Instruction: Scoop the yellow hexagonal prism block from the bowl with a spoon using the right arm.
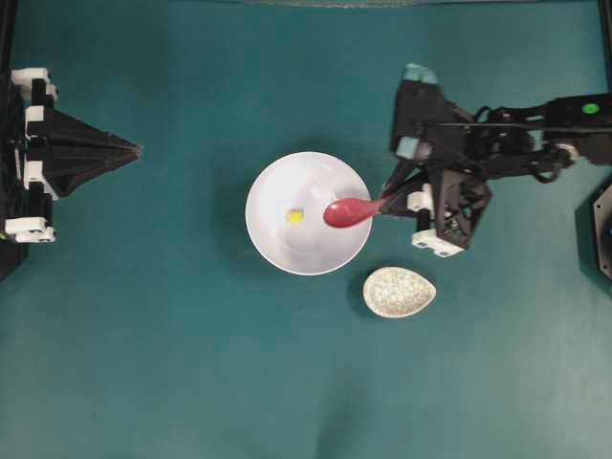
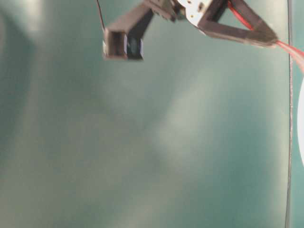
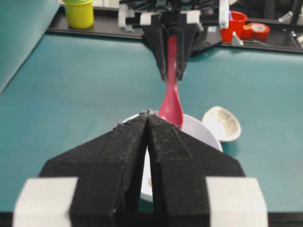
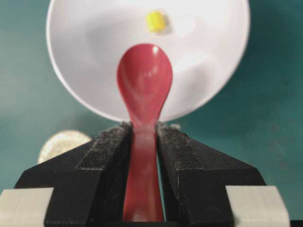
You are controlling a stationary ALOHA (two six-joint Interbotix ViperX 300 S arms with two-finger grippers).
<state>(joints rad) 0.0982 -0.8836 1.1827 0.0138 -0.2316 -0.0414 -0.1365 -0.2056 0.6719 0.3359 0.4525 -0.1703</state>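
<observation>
Right wrist view, nearest first: right end effector [image 4: 142, 137] clamped on the spoon [image 4: 144, 80] handle, fingers [image 4: 102, 156] pressed against both sides, jaws only partly closed because the handle fills the gap. Spoon is glossy pink-red, scoop facing up and empty, sticking out over the near rim of the bowl [image 4: 85, 28]. Beyond the scoop tip, the yellow hexagonal prism block [image 4: 155, 21] sits on the bowl floor, apart from the spoon, not touching. Speckled dish [image 4: 64, 142] peeks out at lower left, on the teal surface [image 4: 270, 94] beside the bowl.

Overhead: the white bowl sits mid-surface, block left of the scoop, scoop over the right part of the bowl, handle running right into the right end effector. Speckled teardrop dish lies just below-right of the bowl, close but apart.

Left end effector [image 3: 147, 116]: jaws closed tip to tip, nothing between them, pointing at the bowl from well apart at the surface's left edge.

Far back in the left wrist view: yellow cup [image 3: 79, 13], red cup [image 3: 235, 24], tape roll [image 3: 258, 30] along the rear edge.

Table-level view is blurred; only the right arm, a streak of spoon and part of the white bowl are visible.
</observation>
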